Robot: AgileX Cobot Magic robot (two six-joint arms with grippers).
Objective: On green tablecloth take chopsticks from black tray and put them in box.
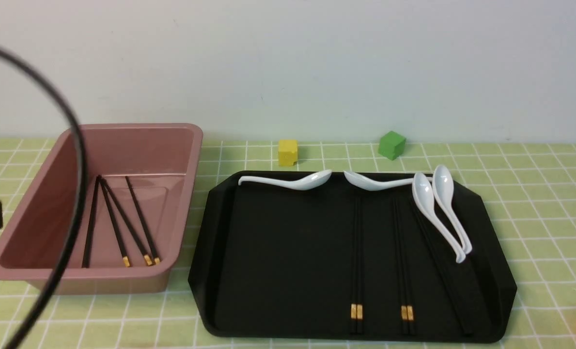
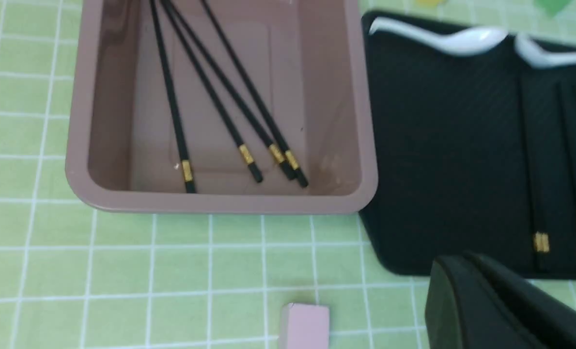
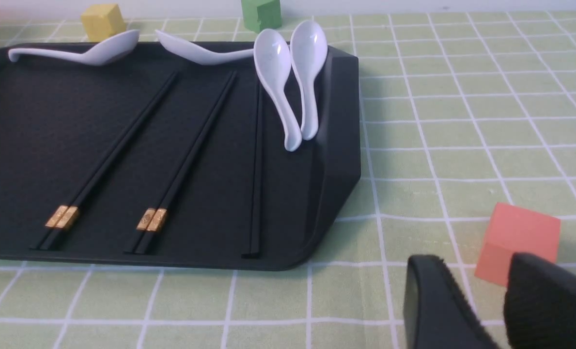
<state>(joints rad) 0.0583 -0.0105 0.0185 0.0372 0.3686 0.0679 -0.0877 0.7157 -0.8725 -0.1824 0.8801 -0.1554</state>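
Chopsticks (image 1: 357, 252): four lie in the box (image 1: 194, 160), more on the tray (image 1: 278, 252); right gripper (image 3: 484, 305) parted, empty; left gripper (image 2: 467, 278) shut, empty.

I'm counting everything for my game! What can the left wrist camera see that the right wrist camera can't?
Only the left wrist view shows the box with four chopsticks inside, and a pink block on the cloth. Only the right wrist view shows the orange block and a third pair of chopsticks on the tray. Both show the tray, two gold-banded pairs, white spoons and the green cloth.
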